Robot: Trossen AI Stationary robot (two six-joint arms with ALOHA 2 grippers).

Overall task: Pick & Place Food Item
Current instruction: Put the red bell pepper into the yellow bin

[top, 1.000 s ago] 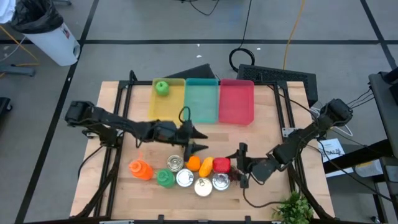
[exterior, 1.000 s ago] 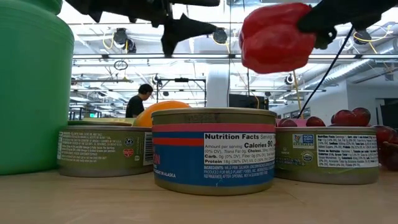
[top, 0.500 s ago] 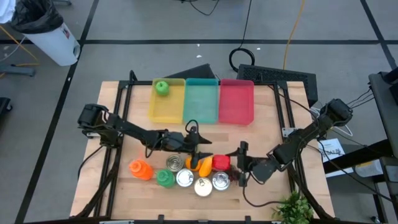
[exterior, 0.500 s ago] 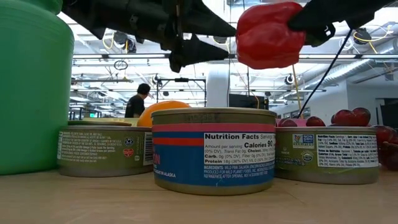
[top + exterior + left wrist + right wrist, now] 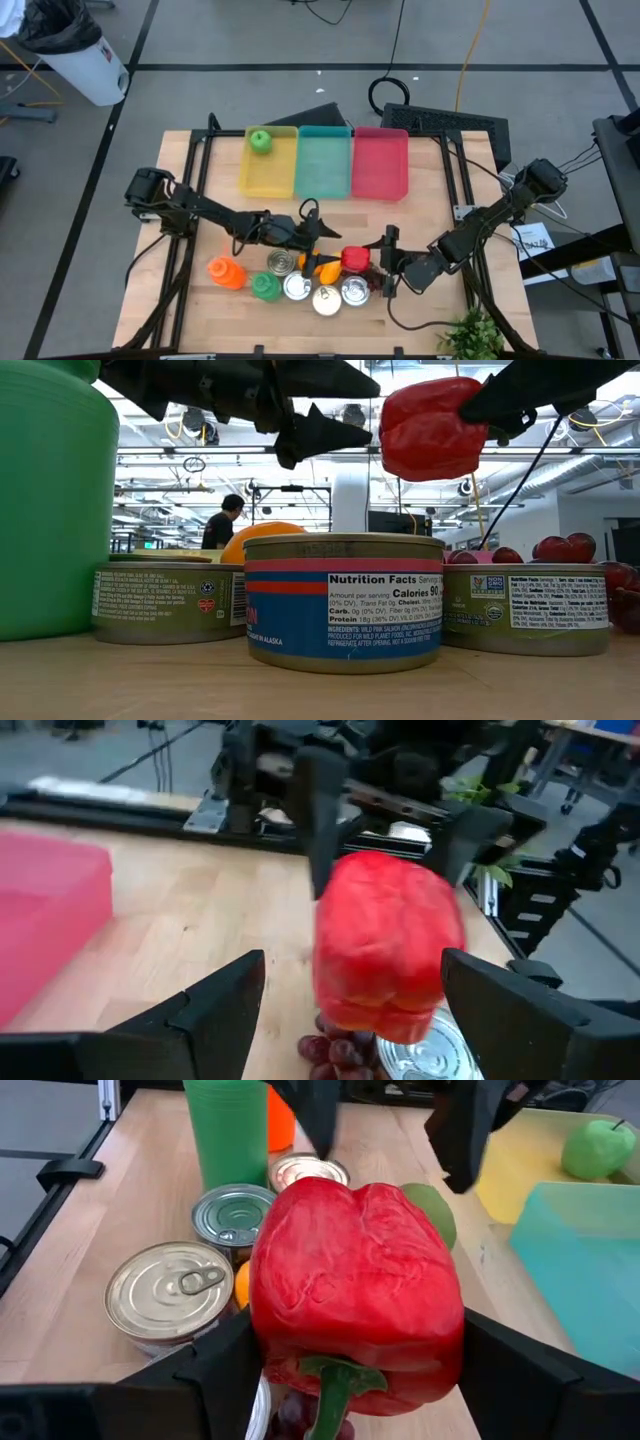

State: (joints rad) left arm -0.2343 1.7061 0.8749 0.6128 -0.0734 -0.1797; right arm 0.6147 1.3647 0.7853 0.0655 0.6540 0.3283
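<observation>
The right end effector (image 5: pixel 386 262) grips the glossy red bell pepper (image 5: pixel 355 261), lifted above the tins. The left end effector (image 5: pixel 322 247), jaws spread, faces it closely. I judge a handover; next, close on it.

the glossy red bell pepper (image 5: pixel 355 1295) hides most of what's under it in the right wrist view. we only get a sliver of the orange round fruit (image 5: pixel 243 1284) there, and the dark red grapes (image 5: pixel 333 1051) are cut off in the left wrist view.
</observation>
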